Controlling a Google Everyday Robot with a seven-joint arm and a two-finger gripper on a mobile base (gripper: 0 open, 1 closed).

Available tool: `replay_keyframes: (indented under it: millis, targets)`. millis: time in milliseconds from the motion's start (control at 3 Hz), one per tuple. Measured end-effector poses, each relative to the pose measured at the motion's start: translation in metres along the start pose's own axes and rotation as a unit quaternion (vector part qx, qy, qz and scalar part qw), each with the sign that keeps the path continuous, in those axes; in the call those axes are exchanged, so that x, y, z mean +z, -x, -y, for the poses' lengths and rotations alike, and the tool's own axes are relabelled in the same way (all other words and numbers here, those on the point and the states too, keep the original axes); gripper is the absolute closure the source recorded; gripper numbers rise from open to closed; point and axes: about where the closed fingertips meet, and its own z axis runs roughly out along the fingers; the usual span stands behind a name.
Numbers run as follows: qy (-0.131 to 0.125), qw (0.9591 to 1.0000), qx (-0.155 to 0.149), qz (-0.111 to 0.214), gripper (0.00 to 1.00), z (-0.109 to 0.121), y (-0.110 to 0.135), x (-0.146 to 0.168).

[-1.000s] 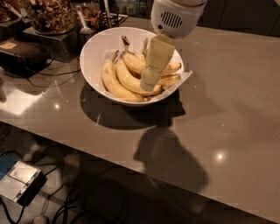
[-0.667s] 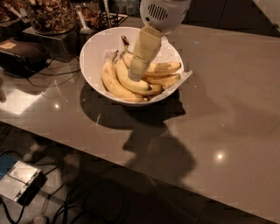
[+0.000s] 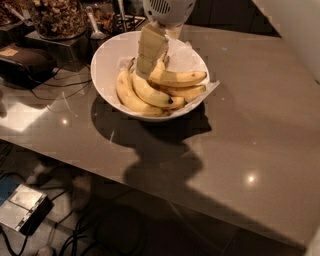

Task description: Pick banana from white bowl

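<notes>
The white bowl (image 3: 102, 60) stands on the grey table at the back left, with a thin paper liner (image 3: 211, 88) sticking out at its right. Several yellow bananas lie in it with their stems toward the back. The top one, the banana (image 3: 180, 78), is brown-speckled with a darker tip pointing right. Two cleaner bananas (image 3: 132, 95) lie to its left and below. My gripper (image 3: 149, 55) reaches down from the white wrist (image 3: 167, 10) above the bowl. It sits over the stem ends of the bunch and hides some of them.
A jar of nuts (image 3: 55, 17), a metal scoop (image 3: 95, 25) and a black device (image 3: 22, 62) with cables stand behind and left of the bowl. The table's front edge runs diagonally below the bowl. A box (image 3: 22, 212) and cables lie on the floor.
The gripper has moved left and toward the back of the bowl, from over the middle of the bananas to their stem ends. The bananas have not visibly moved.
</notes>
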Motion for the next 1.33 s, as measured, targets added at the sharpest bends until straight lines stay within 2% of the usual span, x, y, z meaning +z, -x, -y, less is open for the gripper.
replay_keyframes:
  millis: [333,1000,1333]
  targets:
    - [-0.001,0.9999,0.015,-0.008,0.37,0.012,0.008,0.012]
    - [0.008,0.9978,0.053,-0.040,0.40,0.038,0.000,0.052]
    - [0.014,0.9964,0.062,-0.055,0.42,0.044,-0.007,0.069]
